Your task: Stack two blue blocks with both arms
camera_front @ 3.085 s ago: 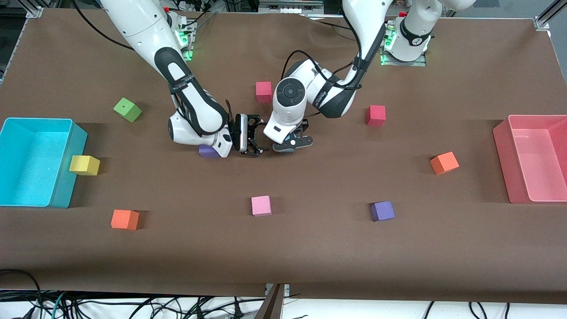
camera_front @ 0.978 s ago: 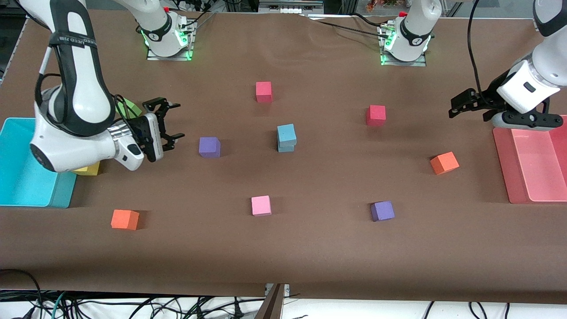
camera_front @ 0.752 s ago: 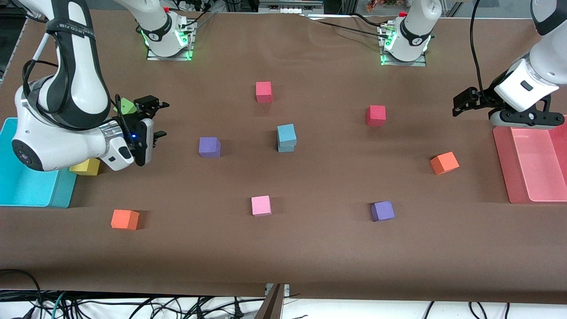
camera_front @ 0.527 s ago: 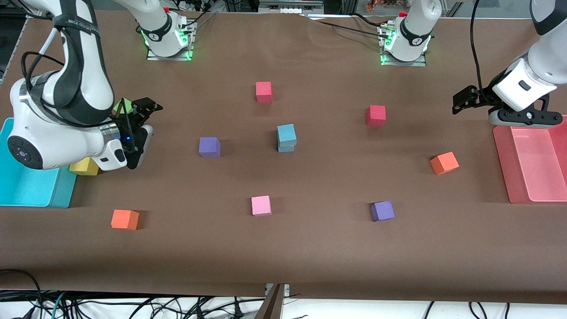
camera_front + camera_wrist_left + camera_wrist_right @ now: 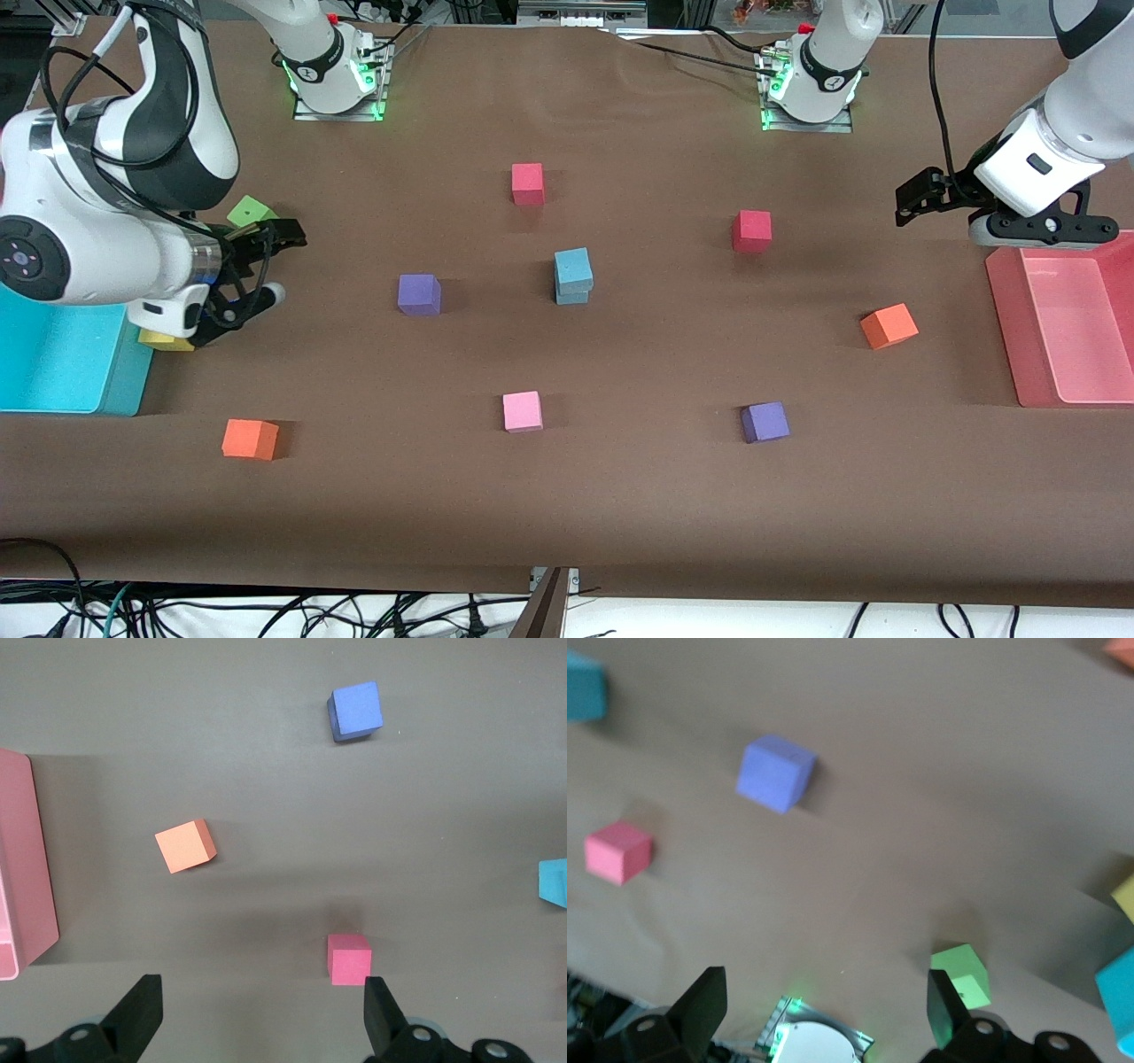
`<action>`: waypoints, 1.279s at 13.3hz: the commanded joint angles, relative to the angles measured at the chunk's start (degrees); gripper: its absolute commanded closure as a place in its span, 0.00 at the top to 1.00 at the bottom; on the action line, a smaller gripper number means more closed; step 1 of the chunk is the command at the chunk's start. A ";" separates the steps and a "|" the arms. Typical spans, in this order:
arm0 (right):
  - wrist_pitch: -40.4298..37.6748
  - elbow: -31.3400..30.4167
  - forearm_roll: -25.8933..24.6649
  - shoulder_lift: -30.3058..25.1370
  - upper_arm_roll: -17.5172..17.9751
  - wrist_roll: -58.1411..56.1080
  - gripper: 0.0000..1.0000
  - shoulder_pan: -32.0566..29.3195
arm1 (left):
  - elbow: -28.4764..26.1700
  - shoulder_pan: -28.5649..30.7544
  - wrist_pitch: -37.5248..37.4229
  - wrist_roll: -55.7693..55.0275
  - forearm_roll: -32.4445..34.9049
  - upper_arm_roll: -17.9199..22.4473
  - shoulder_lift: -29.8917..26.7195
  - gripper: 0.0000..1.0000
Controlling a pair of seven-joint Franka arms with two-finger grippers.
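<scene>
The two blue blocks stand stacked near the middle of the table, the upper one (image 5: 573, 264) on the lower one (image 5: 572, 295) and turned slightly against it. No gripper touches them. An edge of the stack shows in the left wrist view (image 5: 554, 881) and in the right wrist view (image 5: 585, 684). My right gripper (image 5: 276, 264) (image 5: 824, 983) is open and empty, over the table between the green and yellow cubes. My left gripper (image 5: 1041, 232) (image 5: 259, 992) is open and empty, in the air by the pink bin's corner.
A teal bin (image 5: 53, 359) is at the right arm's end and a pink bin (image 5: 1005, 301) at the left arm's end. Loose cubes lie around: purple (image 5: 419, 294) (image 5: 765, 422), pink (image 5: 523, 411), red (image 5: 527, 183) (image 5: 751, 230), orange (image 5: 888, 325) (image 5: 250, 439), green (image 5: 252, 212), yellow (image 5: 168, 341).
Both grippers were together at the blue blocks three seconds ago; they have let go and drawn apart to the table's ends. In the last second the right hand swung toward the teal bin.
</scene>
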 commanded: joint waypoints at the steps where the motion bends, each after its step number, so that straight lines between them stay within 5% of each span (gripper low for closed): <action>1: 2.47 -2.06 -2.13 -2.46 1.12 3.12 1.00 -1.56 | 4.00 0.10 -1.39 -0.64 1.28 -0.08 2.51 1.00; 4: 4.93 -2.67 -4.14 -4.82 3.83 2.68 1.00 -9.71 | 9.71 0.19 -1.38 -0.99 0.67 0.27 6.90 1.00; 8: 21.10 -10.05 -5.82 -10.44 4.81 -0.04 1.00 -15.62 | 10.35 -0.07 -1.12 -1.43 0.58 -0.07 7.88 1.00; 17: 10.30 -11.29 -7.50 -19.59 10.52 22.18 1.00 -20.28 | 10.43 -0.43 -1.82 -2.66 0.67 -1.83 7.88 1.00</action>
